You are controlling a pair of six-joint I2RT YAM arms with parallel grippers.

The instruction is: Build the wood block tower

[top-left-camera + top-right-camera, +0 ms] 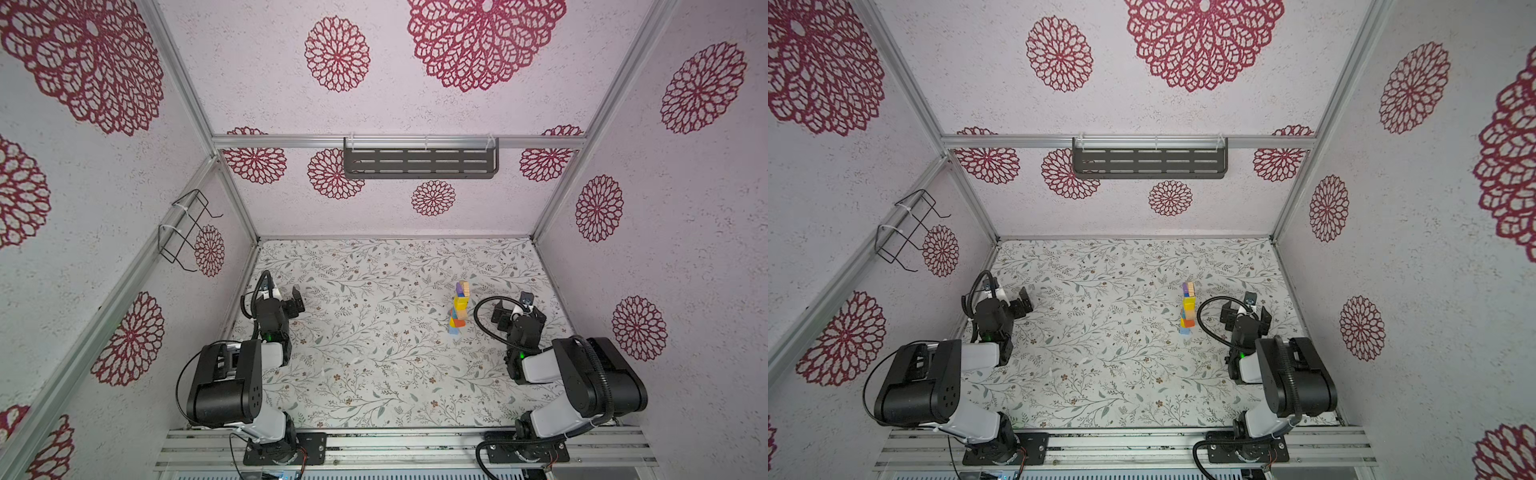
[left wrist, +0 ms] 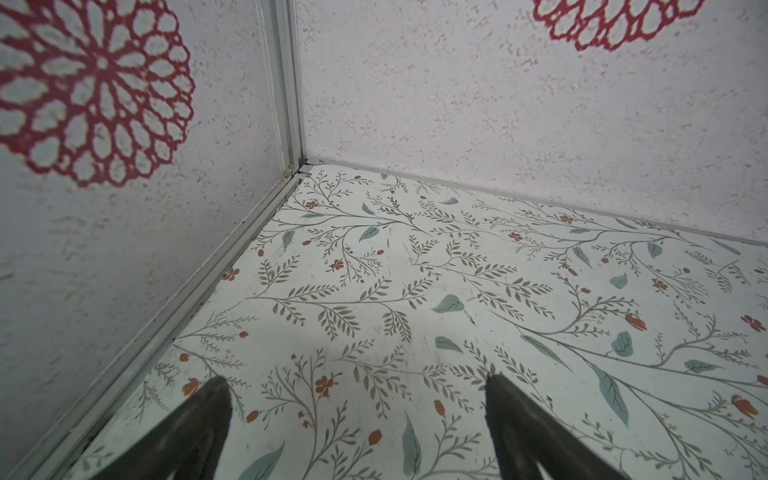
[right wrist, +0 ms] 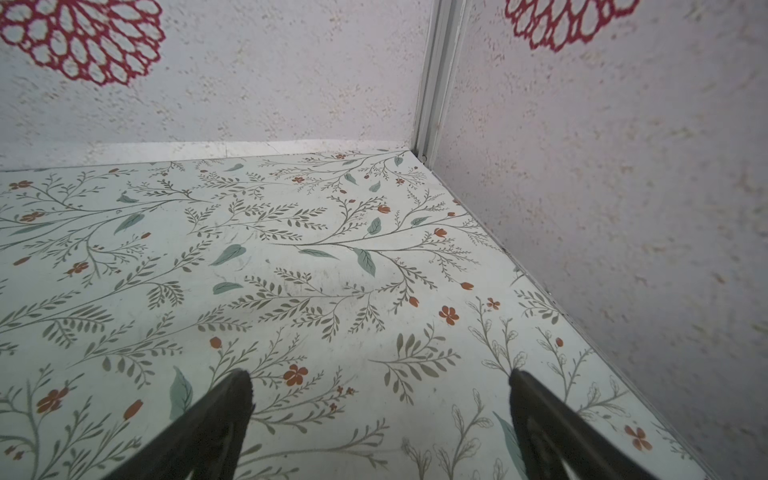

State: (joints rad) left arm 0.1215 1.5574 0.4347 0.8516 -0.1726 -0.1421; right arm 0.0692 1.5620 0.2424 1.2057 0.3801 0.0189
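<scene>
Matt painted wood block tower (image 1: pixel 458 307), smooth printed table (image 1: pixel 374 365), rough stippled walls (image 1: pixel 291 216), metal rails (image 1: pixel 291 142)

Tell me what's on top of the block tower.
A tan-and-purple block caps the wood block tower; nothing rests above it. The lower blocks have their top faces covered.

Left arm (image 1: pixel 226 386) and right arm (image 1: pixel 598 378) sit folded low, left fingers (image 2: pixel 195 428) and right fingers (image 3: pixel 208 428) spread wide, empty.

I can read no text, number, label or brand anywhere from here. The block tower (image 1: pixel 458 306) (image 1: pixel 1188 305) shows only plain coloured faces in both top views, and it is too small for me to make out any marking on it.
</scene>
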